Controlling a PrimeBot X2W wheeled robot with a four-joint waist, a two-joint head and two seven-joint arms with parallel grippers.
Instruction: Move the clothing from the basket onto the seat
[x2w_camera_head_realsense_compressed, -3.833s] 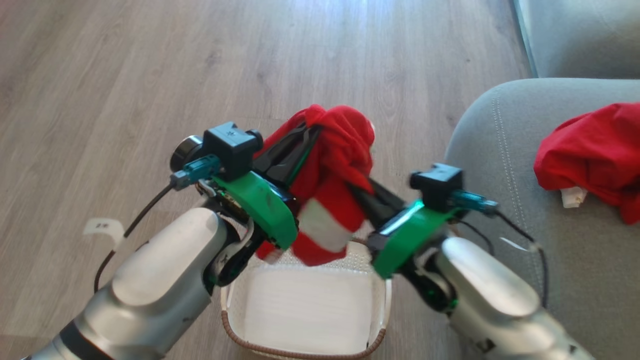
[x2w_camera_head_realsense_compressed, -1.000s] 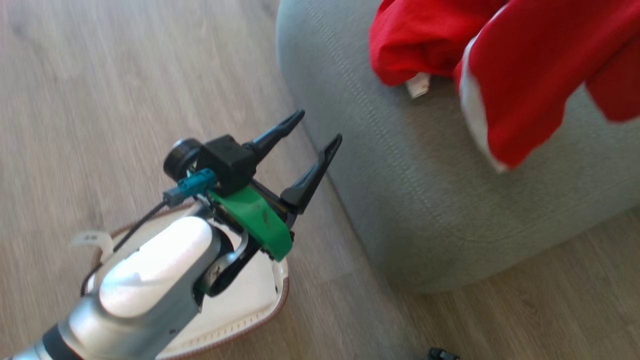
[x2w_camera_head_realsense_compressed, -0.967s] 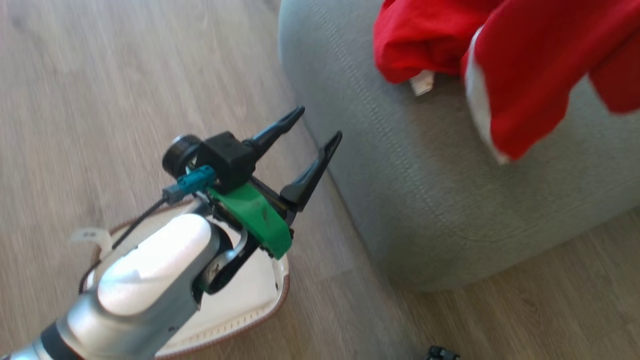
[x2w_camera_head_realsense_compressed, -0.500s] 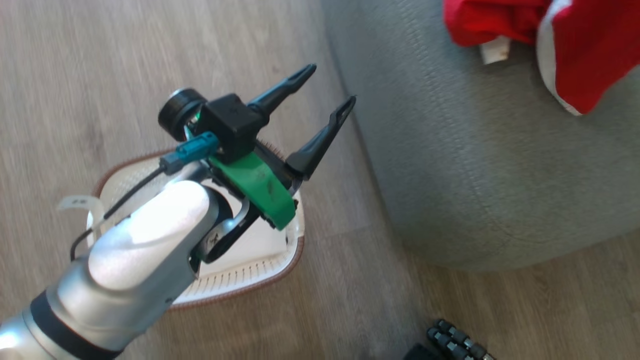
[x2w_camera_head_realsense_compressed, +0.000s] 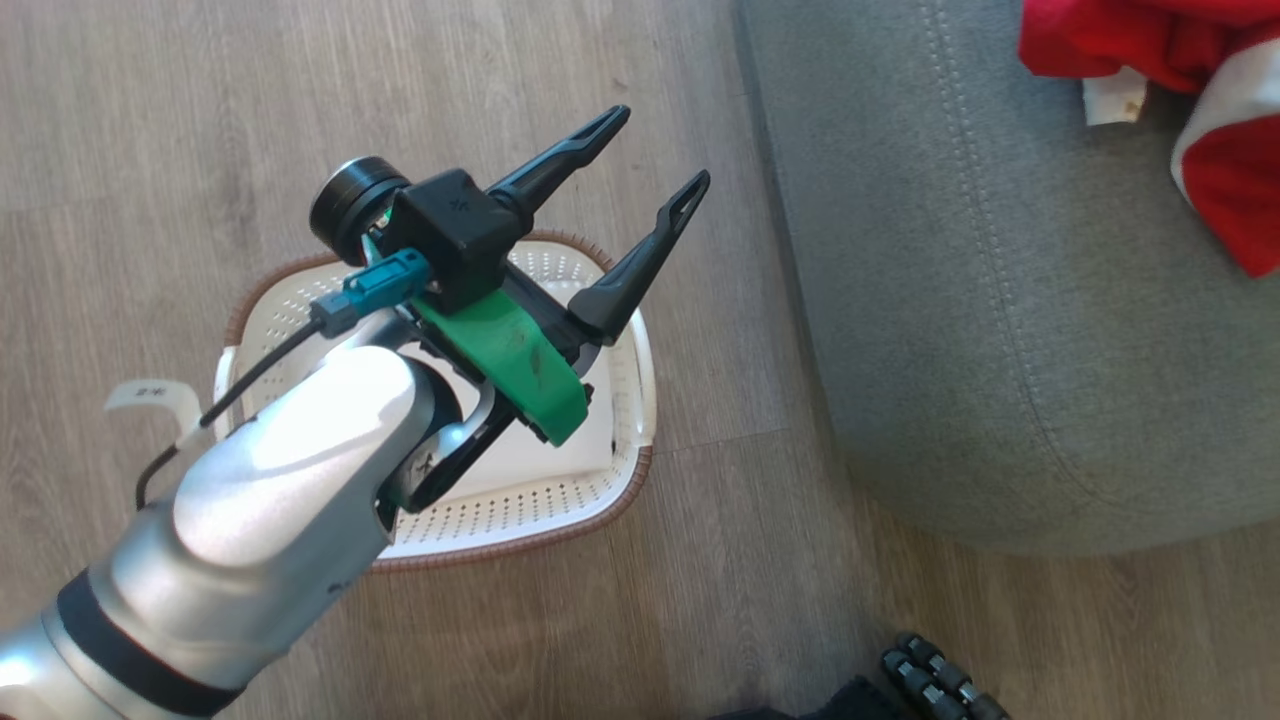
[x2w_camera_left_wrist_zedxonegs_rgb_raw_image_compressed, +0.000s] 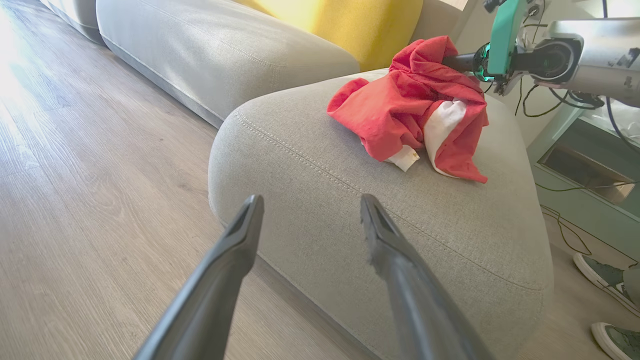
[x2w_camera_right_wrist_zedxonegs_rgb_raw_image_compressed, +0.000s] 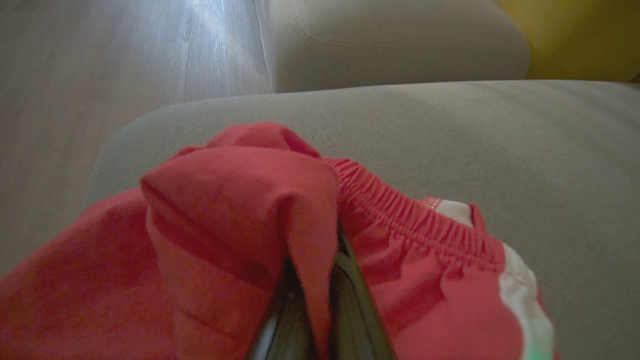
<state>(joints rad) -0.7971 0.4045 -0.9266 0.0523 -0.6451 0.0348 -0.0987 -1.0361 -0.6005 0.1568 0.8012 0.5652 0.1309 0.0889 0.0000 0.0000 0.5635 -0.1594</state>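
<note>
sees the left hand (x2w_camera_head_realsense_compressed: 662, 146) in the head view poised above the basket (x2w_camera_head_realsense_compressed: 500, 512), spread wide with nothing between its tips; meets it again in the left wrist view (x2w_camera_left_wrist_zedxonegs_rgb_raw_image_compressed: 311, 200), pointing at the front edge of the seat (x2w_camera_left_wrist_zedxonegs_rgb_raw_image_compressed: 450, 220) and clear of it; finds the basket standing on the wooden floor (x2w_camera_head_realsense_compressed: 150, 100) just beside the seat (x2w_camera_head_realsense_compressed: 950, 350), perforated white wall and brown rim partly hidden behind the left arm (x2w_camera_head_realsense_compressed: 290, 480); finds the clothing (x2w_camera_left_wrist_zedxonegs_rgb_raw_image_compressed: 400, 110) heaped on top of the seat, bright red, a white panel hanging toward the front; catches a corner of that heap (x2w_camera_head_realsense_compressed: 1150, 35) at the head view's upper right; spots the right hand (x2w_camera_left_wrist_zedxonegs_rgb_raw_image_compressed: 462, 62) reaching into the heap from the far side, tips buried in cloth; in the right wrist view, sees its dark fingers (x2w_camera_right_wrist_zedxonegs_rgb_raw_image_compressed: 352, 315) drawn nearly together, pinching a red fold of the clothing (x2w_camera_right_wrist_zedxonegs_rgb_raw_image_compressed: 225, 200) above the seat (x2w_camera_right_wrist_zedxonegs_rgb_raw_image_compressed: 450, 125); notes a yellow cushion (x2w_camera_left_wrist_zedxonegs_rgb_raw_image_compressed: 340, 20) behind the seat
</note>
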